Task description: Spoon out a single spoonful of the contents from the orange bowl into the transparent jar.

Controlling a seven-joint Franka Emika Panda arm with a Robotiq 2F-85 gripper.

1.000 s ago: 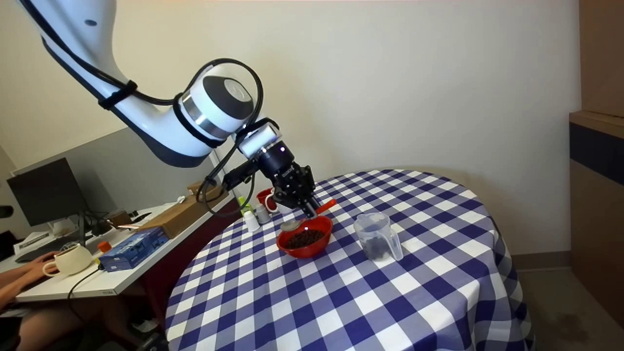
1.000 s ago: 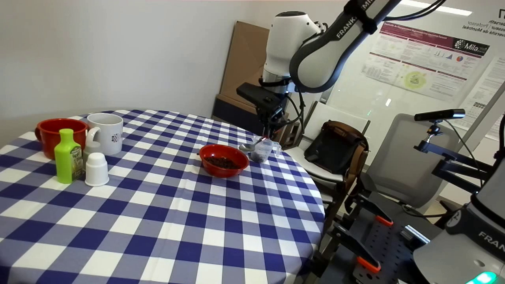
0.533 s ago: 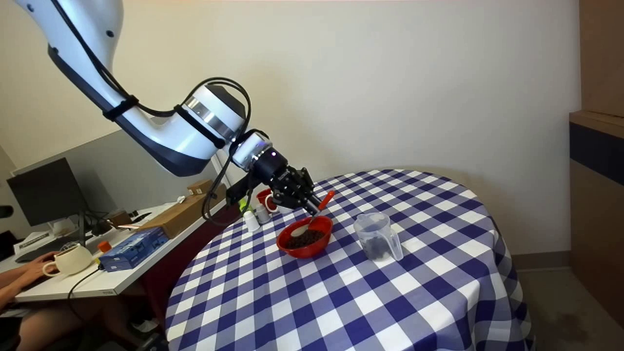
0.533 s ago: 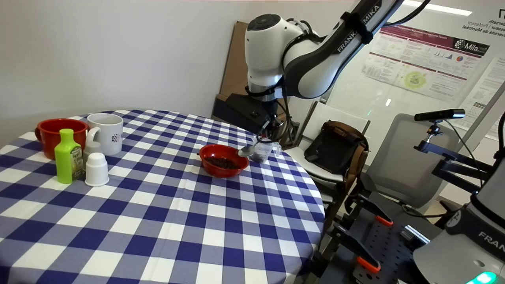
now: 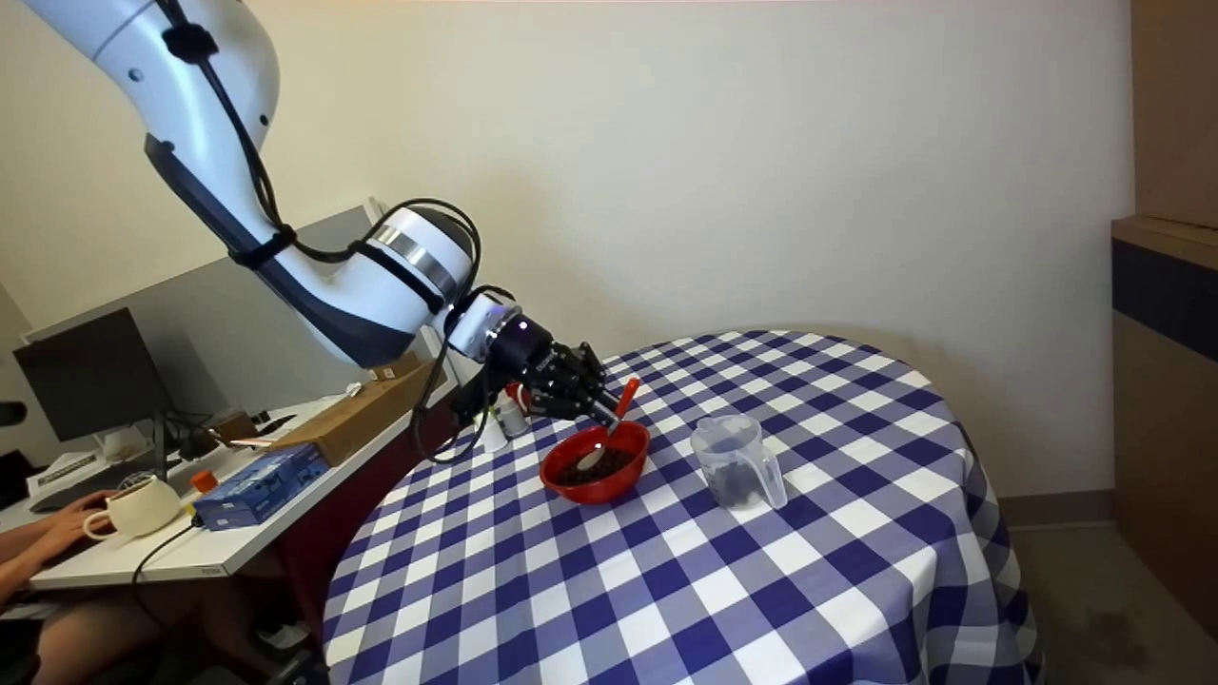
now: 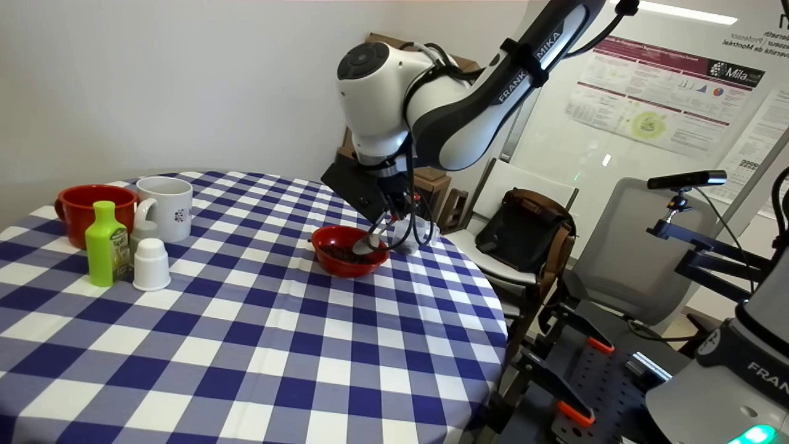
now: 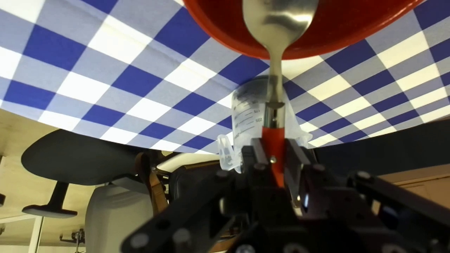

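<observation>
Gripping a red-handled, shiny metal spoon (image 7: 274, 84), the closed black fingers (image 7: 295, 154) slant it into a round, shallow, glossy red-orange bowl (image 5: 599, 492) holding small dark pieces (image 5: 617, 463). Near the bowl, on the blue-and-white checked worktop (image 5: 571, 590), stands a clear, colourless, cylindrical jar (image 5: 728, 461) with a side handle and printed measuring marks.

Compared with a second ago, the gripper (image 7: 274, 146) sits lower, and the spoon (image 7: 276, 66), then flatter above the rim, slants more steeply, its head down inside the orange bowl (image 5: 595, 492).
</observation>
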